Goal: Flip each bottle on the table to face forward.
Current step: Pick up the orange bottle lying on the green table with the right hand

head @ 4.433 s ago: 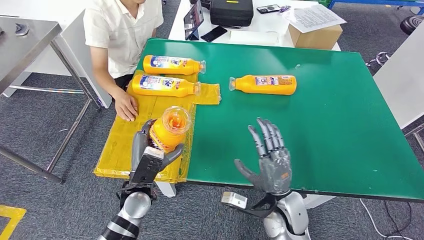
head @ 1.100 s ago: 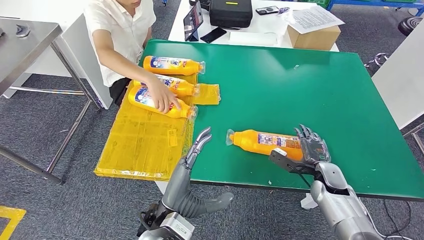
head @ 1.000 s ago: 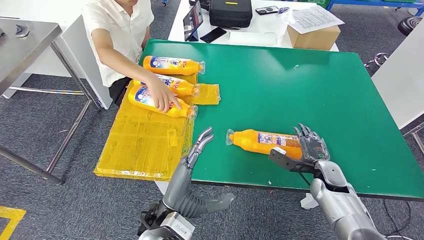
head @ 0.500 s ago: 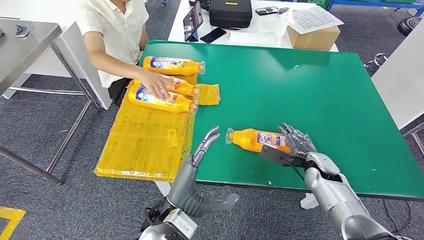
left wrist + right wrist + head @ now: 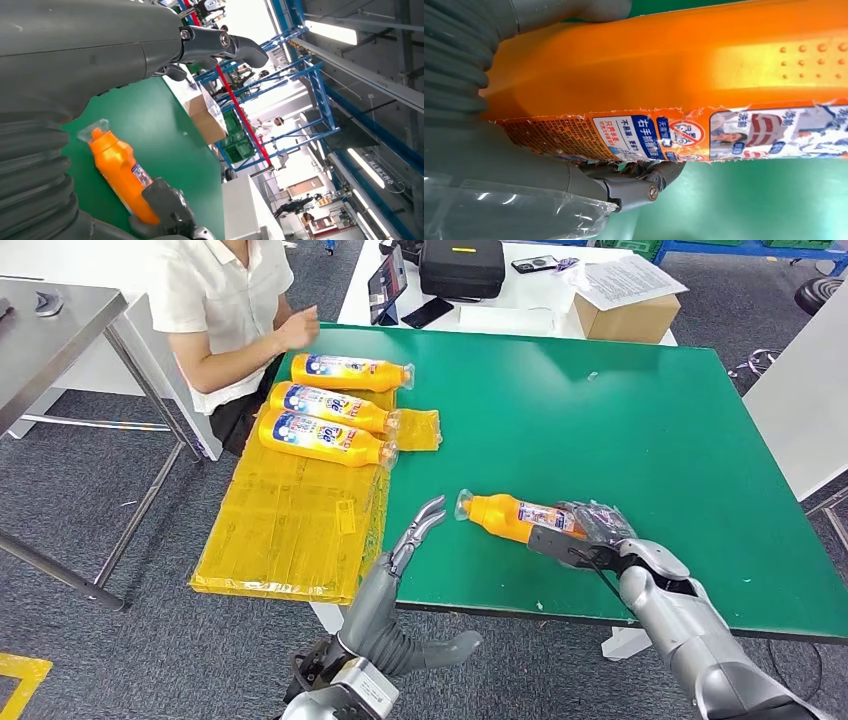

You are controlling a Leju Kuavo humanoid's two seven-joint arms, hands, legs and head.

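Observation:
An orange bottle (image 5: 505, 517) with a clear cap lies slanted on the green table (image 5: 600, 410) near its front edge, cap pointing left. My right hand (image 5: 592, 530) grips its base end. In the right wrist view the fingers (image 5: 634, 182) wrap under the bottle (image 5: 684, 70) below its torn label. My left hand (image 5: 408, 552) hovers open at the table's front edge, just left of the cap, touching nothing. The left wrist view shows that hand (image 5: 100, 50) above the bottle (image 5: 120, 172). Three more orange bottles (image 5: 328, 405) lie side by side on a yellow mat (image 5: 290, 520).
A person in a white shirt (image 5: 215, 300) sits at the table's far left corner, one hand (image 5: 298, 330) raised off the bottles. A cardboard box (image 5: 628, 310), a black case (image 5: 460, 265) and a tablet stand on the white table behind. A metal table (image 5: 50, 330) stands at left.
My right hand has closed further on the bottle. The person's hand has lifted away from the bottles on the mat. My left hand has let go of another bottle, risen and moved sideways.

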